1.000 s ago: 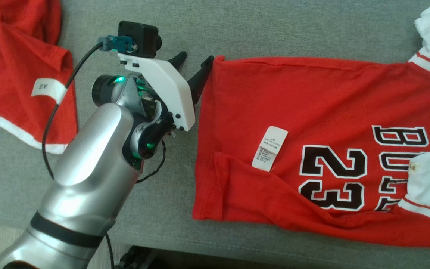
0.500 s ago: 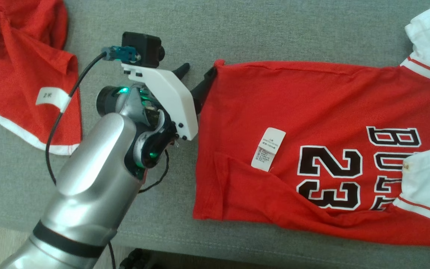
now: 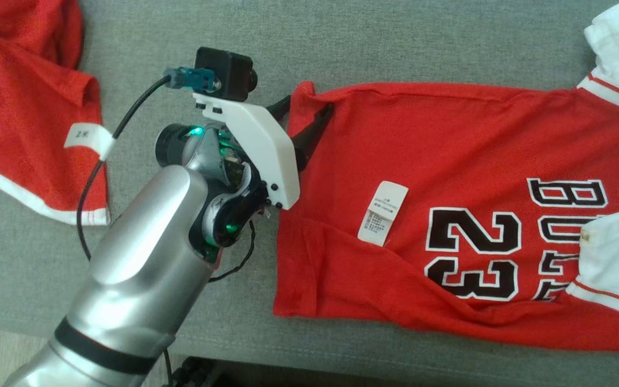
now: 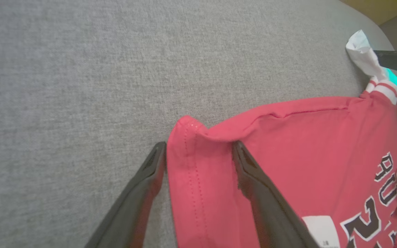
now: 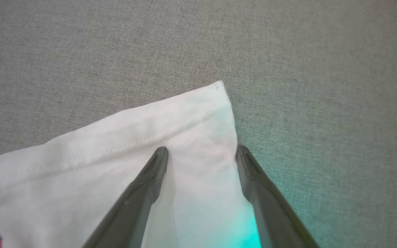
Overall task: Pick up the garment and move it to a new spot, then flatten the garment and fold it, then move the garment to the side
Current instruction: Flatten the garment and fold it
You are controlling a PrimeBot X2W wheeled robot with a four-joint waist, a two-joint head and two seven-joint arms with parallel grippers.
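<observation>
The left gripper [image 3: 308, 107], wide open and empty, now straddles the hem corner [image 4: 184, 127] of the shirt [image 3: 449, 150] instead of sitting beside it, ready to pinch; the right gripper [image 5: 200, 148], equally open, brackets the sleeve [image 5: 81, 165].

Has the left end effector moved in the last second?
Yes. Against the white care label on the red jersey, the left end effector has slid rightward in the head view; its open fingers now straddle the hem corner.

Before me a grey cushion [image 3: 395, 43] bears 2 things: the 23 jersey [image 3: 449, 140] at right, a red cloth [image 3: 24, 123] far left.
</observation>
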